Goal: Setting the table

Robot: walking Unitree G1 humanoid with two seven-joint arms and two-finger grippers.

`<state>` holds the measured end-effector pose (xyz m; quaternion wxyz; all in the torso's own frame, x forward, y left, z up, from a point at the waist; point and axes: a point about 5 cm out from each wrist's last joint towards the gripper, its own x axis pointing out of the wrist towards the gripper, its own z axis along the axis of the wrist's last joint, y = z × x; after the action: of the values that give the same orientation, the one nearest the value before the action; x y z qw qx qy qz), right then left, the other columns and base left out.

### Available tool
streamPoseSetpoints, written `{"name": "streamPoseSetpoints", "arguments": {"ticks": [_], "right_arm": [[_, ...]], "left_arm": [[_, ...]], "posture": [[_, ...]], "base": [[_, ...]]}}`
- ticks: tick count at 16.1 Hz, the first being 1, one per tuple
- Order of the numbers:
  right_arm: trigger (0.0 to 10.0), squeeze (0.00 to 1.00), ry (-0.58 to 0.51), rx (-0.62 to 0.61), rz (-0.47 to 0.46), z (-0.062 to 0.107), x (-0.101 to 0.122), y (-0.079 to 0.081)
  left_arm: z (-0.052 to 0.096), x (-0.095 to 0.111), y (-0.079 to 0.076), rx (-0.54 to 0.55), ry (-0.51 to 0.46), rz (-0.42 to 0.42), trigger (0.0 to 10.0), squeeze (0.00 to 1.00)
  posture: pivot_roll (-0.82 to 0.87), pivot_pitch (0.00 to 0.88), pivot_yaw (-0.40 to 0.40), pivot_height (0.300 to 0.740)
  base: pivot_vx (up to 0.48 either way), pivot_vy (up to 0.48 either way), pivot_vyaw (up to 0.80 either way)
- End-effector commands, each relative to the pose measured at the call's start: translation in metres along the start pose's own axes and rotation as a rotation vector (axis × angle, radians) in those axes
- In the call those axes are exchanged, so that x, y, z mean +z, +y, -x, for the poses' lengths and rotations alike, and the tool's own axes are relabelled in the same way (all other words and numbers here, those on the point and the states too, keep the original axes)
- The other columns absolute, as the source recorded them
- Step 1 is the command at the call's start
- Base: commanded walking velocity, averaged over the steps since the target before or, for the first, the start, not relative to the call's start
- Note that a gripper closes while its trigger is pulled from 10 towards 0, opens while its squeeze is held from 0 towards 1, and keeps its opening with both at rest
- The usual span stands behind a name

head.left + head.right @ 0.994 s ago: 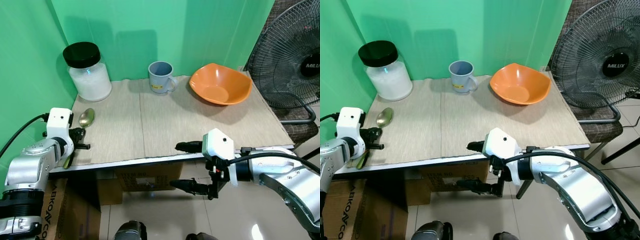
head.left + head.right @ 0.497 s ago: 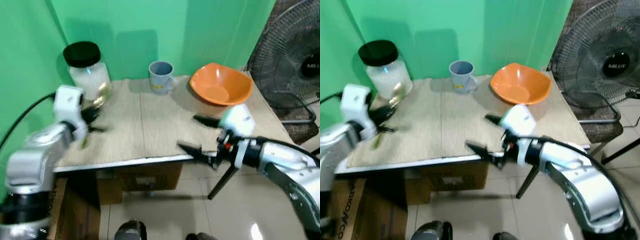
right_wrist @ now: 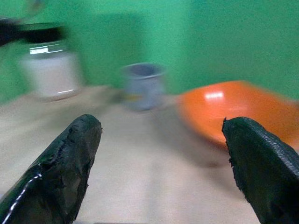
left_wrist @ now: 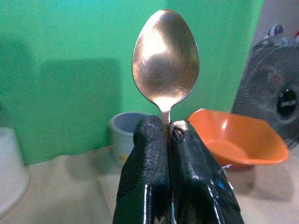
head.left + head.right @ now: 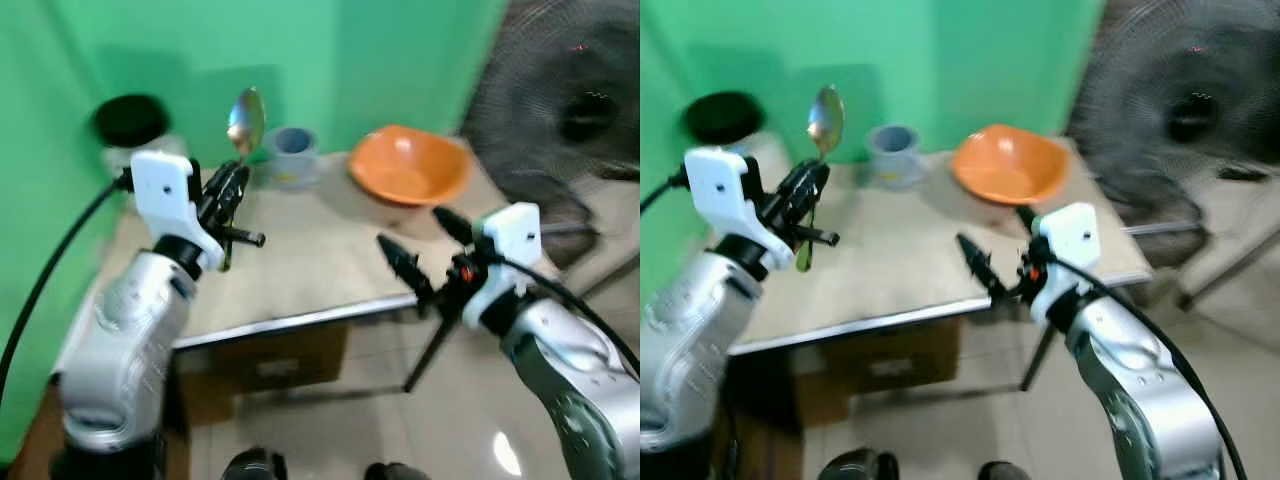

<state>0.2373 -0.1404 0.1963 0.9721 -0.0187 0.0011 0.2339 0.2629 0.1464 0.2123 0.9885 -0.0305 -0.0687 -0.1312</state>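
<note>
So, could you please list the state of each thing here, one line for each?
spoon: held upright above the table, bowl end up, handle clamped
left pincer: shut on the spoon
right pincer: open, holding nothing, by the table's front edge
mug: upright on the table
orange bowl: upright on the table, nothing visible inside
jar: upright, black lid on
fan: blurred, cannot tell if running
</note>
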Motion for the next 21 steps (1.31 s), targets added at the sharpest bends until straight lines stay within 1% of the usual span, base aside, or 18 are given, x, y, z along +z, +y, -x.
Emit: {"name": "streamPoseSetpoints", "arguments": {"ticks": [1,2,4,5,6,8,9,10,11,12,13,14,15,16,17,18,20,21], "right_arm": [[10.0,0.00,-0.027,-0.112,0.018,-0.002,0.004,-0.010],[10.0,0.00,-0.002,-0.148,0.001,0.000,0.000,-0.013],[10.0,0.00,0.003,-0.186,0.011,0.002,0.000,-0.016],[10.0,0.00,-0.054,-0.312,0.015,0.005,0.003,-0.022],[10.0,0.00,-0.063,-0.333,0.011,0.005,0.003,-0.023],[10.0,0.00,-0.061,-0.330,-0.021,0.005,0.003,-0.023],[10.0,0.00,-0.076,-0.370,-0.015,0.008,0.004,-0.025],[10.0,0.00,-0.098,-0.400,-0.027,0.010,0.004,-0.027],[10.0,0.00,-0.110,-0.406,-0.027,0.012,0.003,-0.028],[10.0,0.00,-0.104,-0.378,-0.033,0.015,0.000,-0.026],[10.0,0.00,-0.071,-0.355,-0.064,0.016,-0.005,-0.024],[10.0,0.00,-0.028,-0.332,-0.063,0.017,-0.012,-0.022],[10.0,0.00,-0.020,-0.330,-0.066,0.018,-0.013,-0.022],[10.0,0.00,0.021,-0.317,-0.094,0.016,-0.018,-0.019],[10.0,0.00,0.048,-0.315,-0.097,0.016,-0.021,-0.017],[10.0,0.00,0.065,-0.316,-0.083,0.016,-0.024,-0.016],[10.0,0.00,0.090,-0.323,-0.069,0.018,-0.026,-0.016],[10.0,0.00,0.106,-0.330,-0.059,0.018,-0.026,-0.016]], "left_arm": [[0.002,-0.001,-0.011,0.013,-0.017,-0.028,10.0,0.00],[0.003,-0.004,-0.016,0.002,-0.045,-0.058,10.0,0.00],[0.003,-0.002,-0.017,0.001,-0.070,-0.089,10.0,0.00],[0.003,0.002,-0.016,0.025,-0.113,-0.040,10.0,0.00],[0.003,0.002,-0.015,0.020,-0.117,-0.047,10.0,0.00],[0.007,0.000,-0.013,0.017,-0.105,-0.093,10.0,0.00],[0.012,-0.015,-0.010,0.024,0.020,-0.118,10.0,0.00],[0.015,-0.020,-0.009,0.023,0.033,-0.128,10.0,0.00],[0.017,-0.024,-0.009,0.021,0.035,-0.130,10.0,0.00],[0.020,-0.029,-0.008,0.028,0.042,-0.130,10.0,0.00],[0.023,-0.031,-0.010,0.031,0.042,-0.109,10.0,0.00],[0.025,-0.033,-0.013,0.028,0.045,-0.120,10.0,0.00],[0.025,-0.034,-0.014,0.020,0.052,-0.121,10.0,0.00],[0.026,-0.036,-0.014,0.029,0.070,-0.113,10.0,0.00],[0.026,-0.037,-0.014,0.039,0.075,-0.116,10.0,0.00],[0.025,-0.040,-0.011,0.063,0.075,-0.129,10.0,0.00],[0.024,-0.042,-0.010,0.074,0.070,-0.144,10.0,0.00],[0.022,-0.042,-0.009,0.085,0.074,-0.161,10.0,0.00]], "posture": [[0.04,0.034,0.014,0.740],[0.04,0.035,0.007,0.740],[0.04,0.036,0.007,0.740],[0.05,0.038,0.006,0.740],[0.05,0.038,0.007,0.740],[0.05,0.038,0.004,0.740],[0.04,0.031,0.014,0.740],[0.04,0.031,0.023,0.740],[0.03,0.032,0.024,0.740],[0.03,0.032,0.028,0.740],[0.03,0.032,0.030,0.740],[0.02,0.029,0.030,0.740],[0.03,0.031,0.030,0.740],[0.02,0.027,0.033,0.740],[0.02,0.025,0.033,0.740],[0.02,0.025,0.034,0.740],[0.01,0.026,0.037,0.740],[0.01,0.026,0.041,0.740]], "base": [[0.000,0.000,-0.78],[0.000,0.000,-0.77],[0.000,0.000,-0.79],[0.000,0.000,-0.80],[0.000,0.000,-0.80],[0.000,0.000,-0.80],[0.000,0.000,-0.80],[0.000,0.000,-0.80],[0.000,0.000,-0.80],[0.000,0.000,-0.80],[0.000,0.000,-0.80],[0.000,0.000,-0.80],[0.000,0.000,-0.80],[0.000,0.000,-0.80],[0.000,0.000,-0.80],[0.000,0.000,-0.80],[0.000,0.000,-0.80],[0.000,-0.307,-0.80]]}}
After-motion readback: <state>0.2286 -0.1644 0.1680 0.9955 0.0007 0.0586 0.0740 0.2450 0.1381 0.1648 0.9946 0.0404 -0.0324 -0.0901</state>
